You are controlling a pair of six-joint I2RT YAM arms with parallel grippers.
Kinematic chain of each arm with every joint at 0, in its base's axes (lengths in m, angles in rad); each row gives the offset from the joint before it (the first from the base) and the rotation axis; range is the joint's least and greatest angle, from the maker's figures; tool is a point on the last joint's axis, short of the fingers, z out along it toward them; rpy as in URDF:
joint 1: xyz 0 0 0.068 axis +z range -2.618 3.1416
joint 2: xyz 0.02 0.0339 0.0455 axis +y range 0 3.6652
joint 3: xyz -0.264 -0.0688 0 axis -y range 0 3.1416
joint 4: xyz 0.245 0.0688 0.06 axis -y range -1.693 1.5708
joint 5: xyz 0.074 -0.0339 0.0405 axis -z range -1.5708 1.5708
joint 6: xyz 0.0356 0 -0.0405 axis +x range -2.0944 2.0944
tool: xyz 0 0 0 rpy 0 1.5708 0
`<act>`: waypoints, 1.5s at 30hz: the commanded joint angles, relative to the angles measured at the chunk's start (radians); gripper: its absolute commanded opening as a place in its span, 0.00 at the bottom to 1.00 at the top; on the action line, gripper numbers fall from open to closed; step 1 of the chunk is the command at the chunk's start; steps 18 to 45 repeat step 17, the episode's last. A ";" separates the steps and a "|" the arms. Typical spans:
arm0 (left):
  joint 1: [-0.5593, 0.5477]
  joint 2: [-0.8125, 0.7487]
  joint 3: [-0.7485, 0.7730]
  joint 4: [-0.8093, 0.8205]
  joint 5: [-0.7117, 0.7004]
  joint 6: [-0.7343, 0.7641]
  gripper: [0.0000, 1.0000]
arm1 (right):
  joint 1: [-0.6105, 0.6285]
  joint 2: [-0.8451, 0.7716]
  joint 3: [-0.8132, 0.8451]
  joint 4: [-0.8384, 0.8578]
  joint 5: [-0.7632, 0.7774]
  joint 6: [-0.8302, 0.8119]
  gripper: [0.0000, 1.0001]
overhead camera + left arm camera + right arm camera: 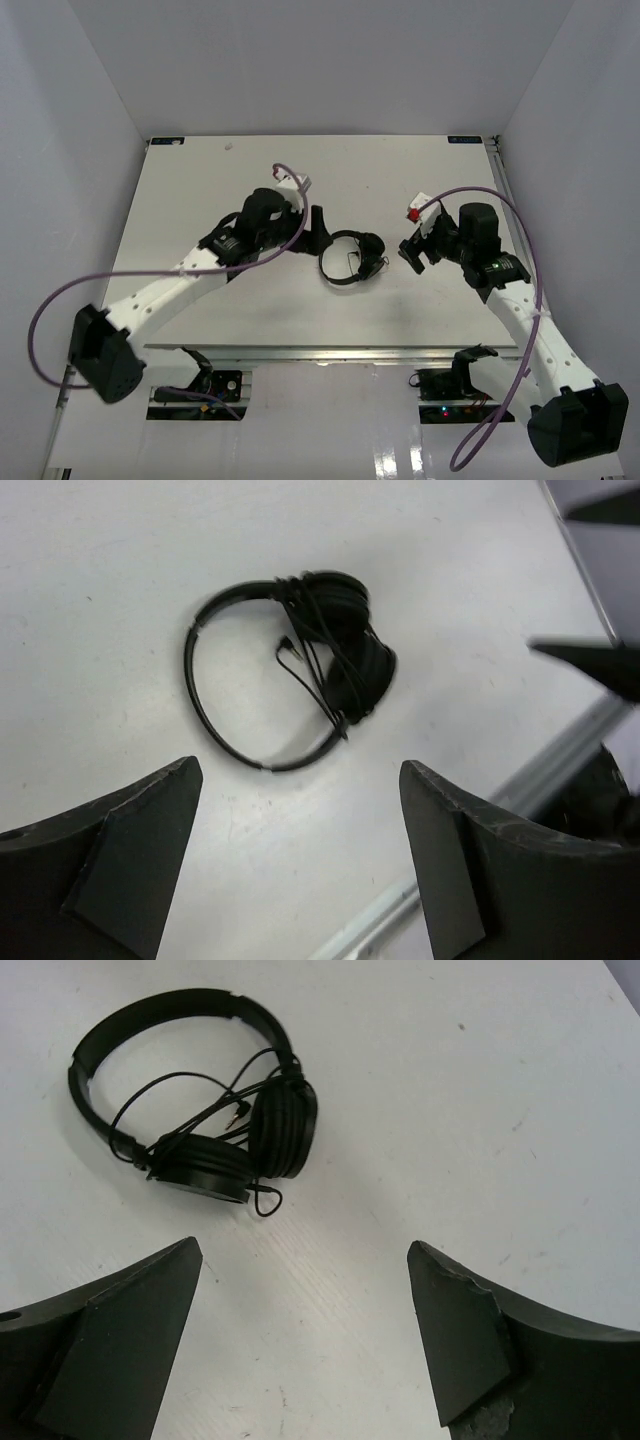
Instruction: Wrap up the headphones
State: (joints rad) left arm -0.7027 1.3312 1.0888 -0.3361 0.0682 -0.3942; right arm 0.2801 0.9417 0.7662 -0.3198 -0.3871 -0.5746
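Seemingly the job is nearly done: the headphones (352, 258) lie folded near the centre of the bench (200, 180), earcups together, with the cord (300, 605) wound round them. Some loops hang slack and the plug (281, 650) pokes free, so a tidy-up may be all that remains. The left tool (318, 230), at their 10 o'clock, and the right tool (414, 250), at 3 o'clock, both gape wide and hold nothing.

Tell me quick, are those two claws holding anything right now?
Left gripper: open, holding nothing; the headphones lie on the table beyond it.
Right gripper: open, holding nothing.
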 commanded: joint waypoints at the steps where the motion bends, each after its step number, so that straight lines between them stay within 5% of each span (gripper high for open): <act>1: 0.002 -0.351 -0.218 0.188 0.210 0.097 0.95 | -0.036 -0.083 -0.016 0.125 0.161 0.392 0.90; 13: 0.004 -0.677 -0.470 0.157 0.192 0.085 0.98 | -0.056 -0.174 -0.077 0.154 0.368 0.478 0.90; 45: 0.003 -0.676 -0.469 0.158 0.190 0.076 0.98 | -0.068 -0.170 -0.071 0.144 0.297 0.464 0.90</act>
